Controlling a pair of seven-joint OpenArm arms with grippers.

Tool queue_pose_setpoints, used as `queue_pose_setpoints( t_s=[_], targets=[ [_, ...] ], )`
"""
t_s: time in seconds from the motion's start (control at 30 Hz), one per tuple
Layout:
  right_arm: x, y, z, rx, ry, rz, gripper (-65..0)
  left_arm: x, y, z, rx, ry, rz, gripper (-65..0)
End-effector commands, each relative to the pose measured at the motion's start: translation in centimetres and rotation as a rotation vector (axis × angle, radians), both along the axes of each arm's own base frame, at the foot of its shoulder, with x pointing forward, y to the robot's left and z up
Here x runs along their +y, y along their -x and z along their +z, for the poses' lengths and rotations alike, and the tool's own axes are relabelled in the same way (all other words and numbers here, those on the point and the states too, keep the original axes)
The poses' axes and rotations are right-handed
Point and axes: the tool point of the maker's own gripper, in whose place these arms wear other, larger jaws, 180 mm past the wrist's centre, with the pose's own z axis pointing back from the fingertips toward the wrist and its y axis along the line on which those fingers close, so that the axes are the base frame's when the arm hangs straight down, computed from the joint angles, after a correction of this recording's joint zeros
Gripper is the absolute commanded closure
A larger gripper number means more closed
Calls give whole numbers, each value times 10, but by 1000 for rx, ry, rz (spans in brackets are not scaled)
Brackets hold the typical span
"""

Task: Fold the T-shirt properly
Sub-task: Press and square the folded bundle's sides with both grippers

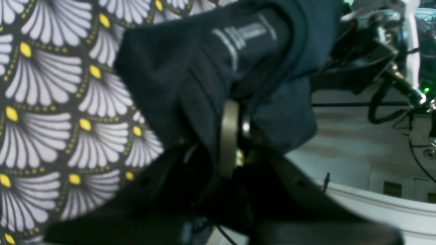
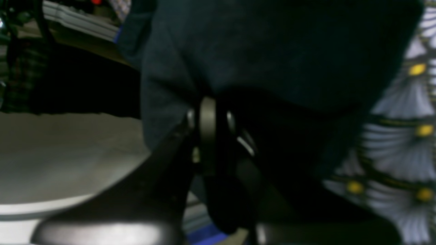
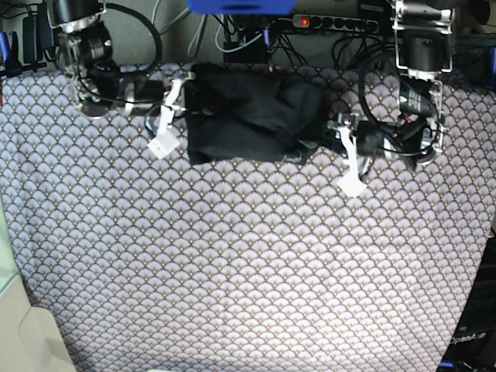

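Your dark T-shirt [image 3: 248, 116] hangs bunched in a rough, wide bundle between your two pincers, held up over the far part of the tabletop [image 3: 232, 263], which is covered by a scallop-patterned tablecloth [image 3: 155, 256]; a power strip [image 3: 341, 21] and a tangle of cables sit just beyond the shirt. From the base view you have one arm at each end of the garment. Your left pincer [image 3: 329, 128] meets the shirt's end nearer the power strip's side, and in the left wrist view that left pincer [image 1: 235, 136] is closed tight on a fold of the T-shirt [image 1: 204, 68], with the cloth draped up and away over the patterned tablecloth [image 1: 51, 102] and a faint pale printed label showing on the fabric. Your right pincer [image 3: 184, 97] is at the shirt's opposite end, and the right wrist view shows that right pincer [image 2: 211, 136] likewise clamped on the dark T-shirt [image 2: 272, 51], the cloth filling most of the frame, the picture being blurred and dark. A white tag hangs from each arm just beside the shirt; one tag [image 3: 160, 143] on the right arm's side, the other tag [image 3: 352, 182] on the left arm's side
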Motion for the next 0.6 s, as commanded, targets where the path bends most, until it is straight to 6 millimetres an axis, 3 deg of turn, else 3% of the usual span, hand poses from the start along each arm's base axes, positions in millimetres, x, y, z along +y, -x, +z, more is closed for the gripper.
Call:
queue_pose_setpoints(
  t_s=[0.0, 0.1, 0.4, 0.57],
  targets=[
    [-6, 0, -4, 1, 26, 11, -26, 3, -13, 12, -46, 17, 13, 0],
    [-4, -2, -5, -6, 13, 6, -26, 3, -13, 12, -47, 17, 14, 0],
    [-21, -13, 1, -56, 54, 15, -26, 5, -22, 19, -69, 18, 17, 0],
    [-9, -17, 45, -207, 65, 117, -26, 3, -22, 20, -70, 23, 14, 0]
  ],
)
